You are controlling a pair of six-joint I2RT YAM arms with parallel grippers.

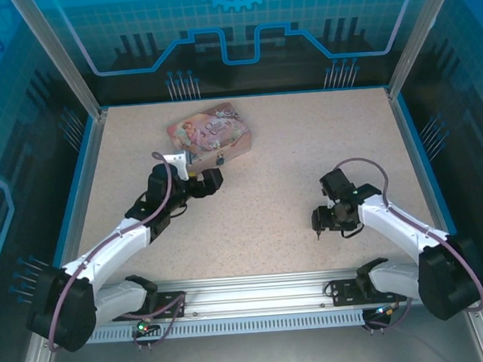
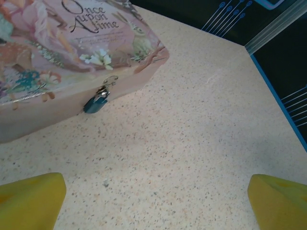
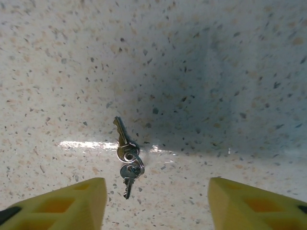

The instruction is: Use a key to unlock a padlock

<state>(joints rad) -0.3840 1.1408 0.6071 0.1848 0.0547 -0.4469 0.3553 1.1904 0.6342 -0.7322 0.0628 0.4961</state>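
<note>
Right gripper (image 3: 156, 189), jaws spread, is hovering over the small silvery metal key (image 3: 122, 136), ringed to a twin, lying on the speckled table (image 3: 230, 72): light, stiff, slippery; pinching the bow seems best. Left gripper (image 2: 156, 186), also released, is facing the tiny thin-shackled padlock (image 2: 96, 103) hanging on the pink illustrated tin (image 2: 43, 52).

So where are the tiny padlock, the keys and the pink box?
Tiny bluish padlock with thin metal shackle (image 2: 94, 105): left wrist view, its body.
Small metal keys on a ring (image 3: 126, 154): right wrist view, upper key's head.
Pink illustrated rectangular box (image 2: 57, 52): left wrist view, its lid.
</note>
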